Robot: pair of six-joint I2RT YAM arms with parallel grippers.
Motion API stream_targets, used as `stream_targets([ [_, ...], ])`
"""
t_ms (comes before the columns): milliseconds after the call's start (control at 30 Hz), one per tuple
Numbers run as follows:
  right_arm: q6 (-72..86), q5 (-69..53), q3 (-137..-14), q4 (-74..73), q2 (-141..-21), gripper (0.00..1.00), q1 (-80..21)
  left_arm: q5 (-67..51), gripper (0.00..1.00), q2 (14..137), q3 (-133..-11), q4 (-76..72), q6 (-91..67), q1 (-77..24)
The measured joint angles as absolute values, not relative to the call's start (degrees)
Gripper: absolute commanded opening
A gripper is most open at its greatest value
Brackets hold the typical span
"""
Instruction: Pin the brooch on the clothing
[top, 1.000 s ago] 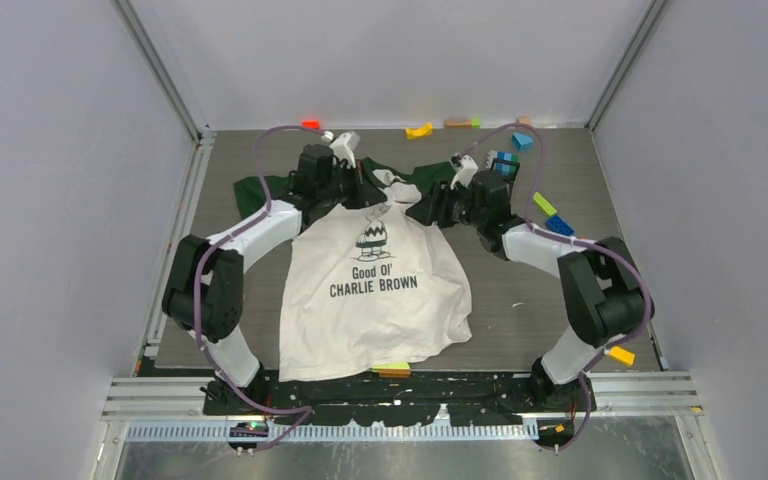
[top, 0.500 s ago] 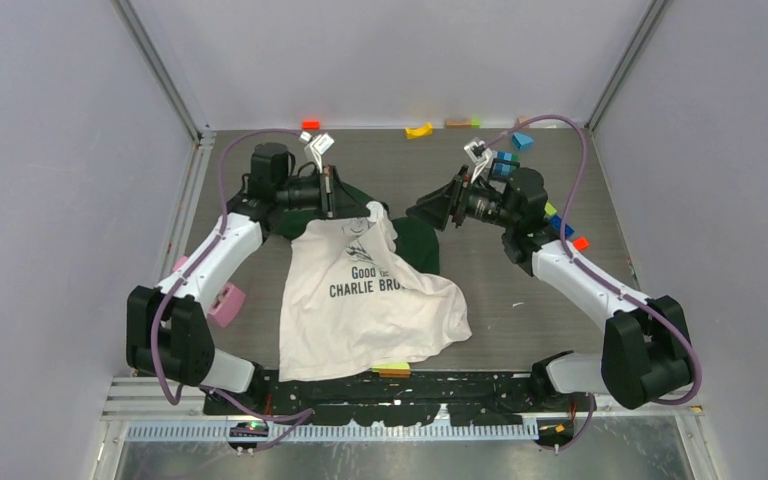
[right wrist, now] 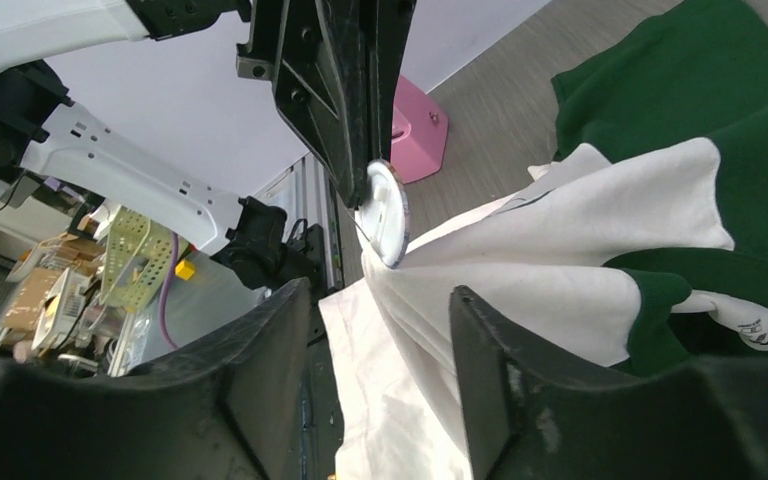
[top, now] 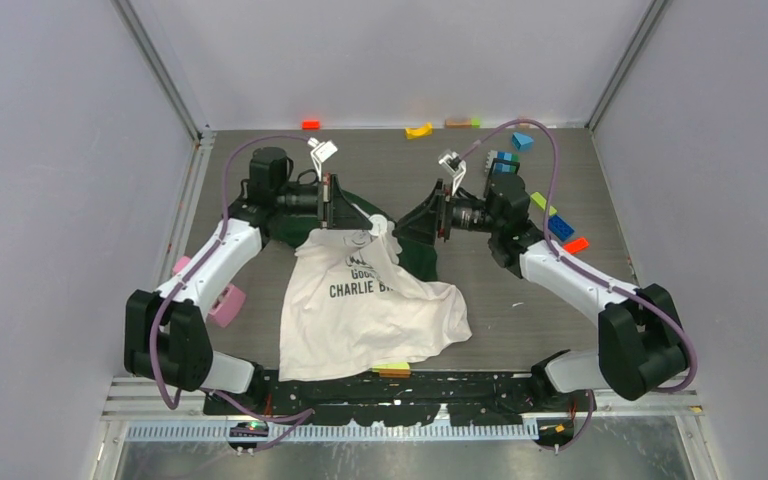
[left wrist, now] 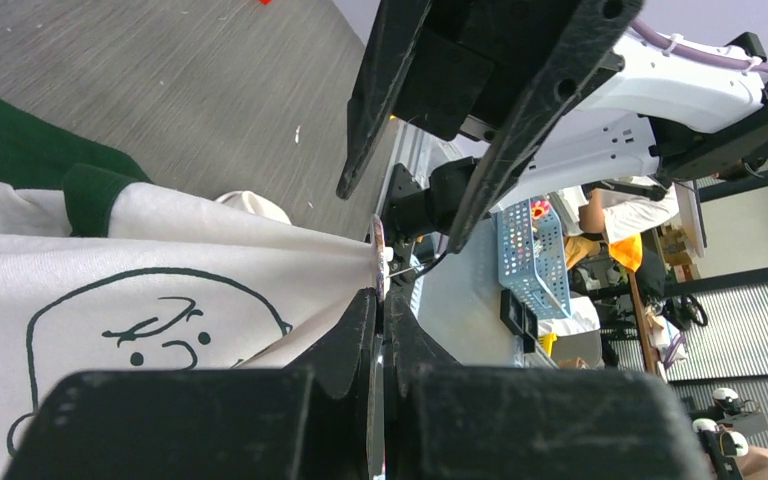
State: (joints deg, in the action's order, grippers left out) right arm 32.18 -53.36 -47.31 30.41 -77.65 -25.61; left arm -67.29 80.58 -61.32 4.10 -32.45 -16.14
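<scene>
On the left, we see the left claw (left wrist: 381,305) clamped shut on the brooch (right wrist: 385,213), a small pale disc held by its rim above the worktop (top: 530,300). A pinch of the T-shirt (top: 370,310) is drawn up to it. We judge the brooch light, thin and stiff, and apt to twist out of a grip, so it is best taken by the edge. The T-shirt is soft and limp and wants holding close beside the pinning spot, or it sags away. To the right, the right claw (right wrist: 378,295) faces the disc with jaws spread, holding nothing. Compared with half a second ago, the right claw stands nearer the brooch, and the T-shirt's chest is more gathered, with less lettering showing. A second ago it lay flat.
</scene>
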Motion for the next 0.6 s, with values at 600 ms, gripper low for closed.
stream_targets([
  [600, 35.1, -57.5, -50.3, 34.2, -82.3, 0.45, -28.4, -69.5, 0.0, 79.6, -61.1, 3.3, -33.1, -18.1],
])
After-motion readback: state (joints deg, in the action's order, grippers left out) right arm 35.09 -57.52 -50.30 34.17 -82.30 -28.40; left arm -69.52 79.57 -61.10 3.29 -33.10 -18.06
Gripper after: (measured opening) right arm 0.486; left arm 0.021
